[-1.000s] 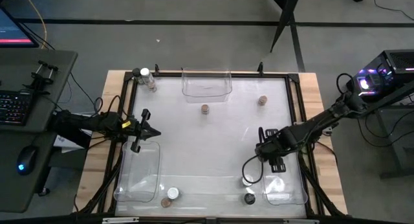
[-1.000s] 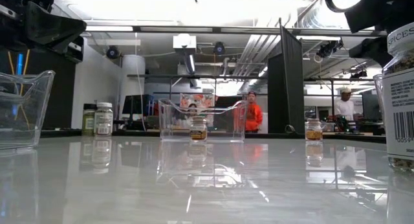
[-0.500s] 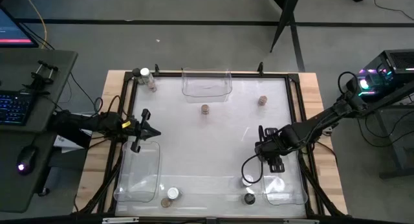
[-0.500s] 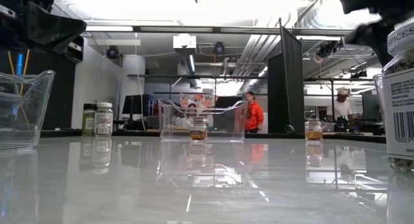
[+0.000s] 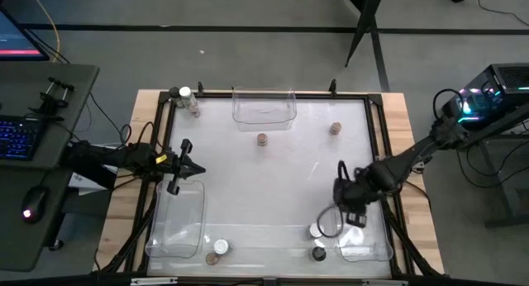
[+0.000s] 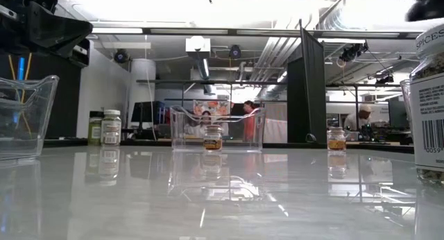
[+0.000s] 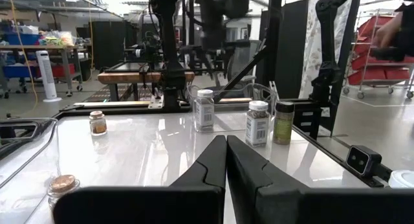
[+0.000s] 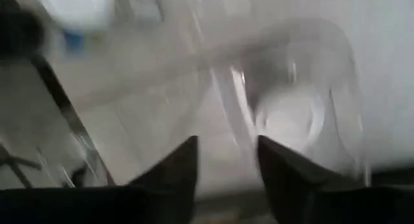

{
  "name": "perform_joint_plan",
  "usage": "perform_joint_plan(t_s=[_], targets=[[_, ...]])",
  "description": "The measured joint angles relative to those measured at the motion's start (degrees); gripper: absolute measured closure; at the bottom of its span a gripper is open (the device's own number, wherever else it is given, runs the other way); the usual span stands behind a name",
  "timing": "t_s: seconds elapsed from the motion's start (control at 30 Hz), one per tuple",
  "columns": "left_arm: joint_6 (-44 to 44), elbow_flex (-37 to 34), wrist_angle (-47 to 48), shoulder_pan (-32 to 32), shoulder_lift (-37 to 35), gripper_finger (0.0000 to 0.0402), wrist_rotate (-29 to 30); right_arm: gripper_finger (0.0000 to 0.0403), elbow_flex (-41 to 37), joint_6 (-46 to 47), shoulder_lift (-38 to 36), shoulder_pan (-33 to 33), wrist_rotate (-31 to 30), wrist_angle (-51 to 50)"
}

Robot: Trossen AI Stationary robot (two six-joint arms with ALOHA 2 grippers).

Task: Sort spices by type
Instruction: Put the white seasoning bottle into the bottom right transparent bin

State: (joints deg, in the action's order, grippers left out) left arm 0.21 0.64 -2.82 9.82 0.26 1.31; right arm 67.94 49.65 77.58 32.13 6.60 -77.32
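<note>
Small spice jars stand upright on the white table. Two brown ones [image 5: 261,140] [image 5: 335,129] are mid-table, two [image 5: 183,93] [image 5: 193,108] at the far left corner. A white-lidded jar [image 5: 316,231] and a black-lidded one [image 5: 319,253] stand near the right bin, and a tan-lidded [image 5: 211,259] and a white-lidded jar [image 5: 221,247] by the left bin. My right gripper [image 5: 335,203] is open, tipped down above the near right bin. My left gripper [image 7: 226,153] is shut and waits at the table's left edge [image 5: 197,168].
Three clear plastic bins sit on the table: one at the far edge [image 5: 264,108], one at the near left [image 5: 176,220], one at the near right corner [image 5: 364,243]. A black frame runs round the table. Desks and equipment stand on both sides; people move in the room behind.
My right gripper has moved toward the table's near edge and tipped downward over the near right bin; it is still in motion. In the low view the right arm has mostly left the top right corner. No jar has moved.
</note>
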Motion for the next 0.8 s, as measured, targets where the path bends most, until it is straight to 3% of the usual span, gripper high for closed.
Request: perform_joint_plan(t_s=[0.07,0.1,0.2,0.33,0.47,0.8], targets=[[0.0,0.0,0.0,0.0,0.0,0.0401,0.0,0.0369,-2.2,3.4,-0.1,1.9,0.0,-2.0],[0.0,0.0,0.0,0.0,0.0,0.0401,0.0,0.0384,-3.6,4.5,-0.4,2.4,0.7,-1.6],[0.0,0.0,0.0,0.0,0.0,0.0401,0.0,0.0385,-8.7,5.9,-1.4,2.4,3.4,0.4],[0.0,0.0,0.0,0.0,0.0,0.0401,0.0,0.0399,-13.1,5.9,-2.0,0.4,1.7,1.7],[0.0,0.0,0.0,0.0,0.0,0.0401,0.0,0.0401,-13.6,4.6,-2.0,-0.9,-2.2,1.9],[0.0,0.0,0.0,0.0,0.0,0.0401,0.0,0.0402,-13.6,4.3,-2.0,-1.1,-1.9,10.6]])
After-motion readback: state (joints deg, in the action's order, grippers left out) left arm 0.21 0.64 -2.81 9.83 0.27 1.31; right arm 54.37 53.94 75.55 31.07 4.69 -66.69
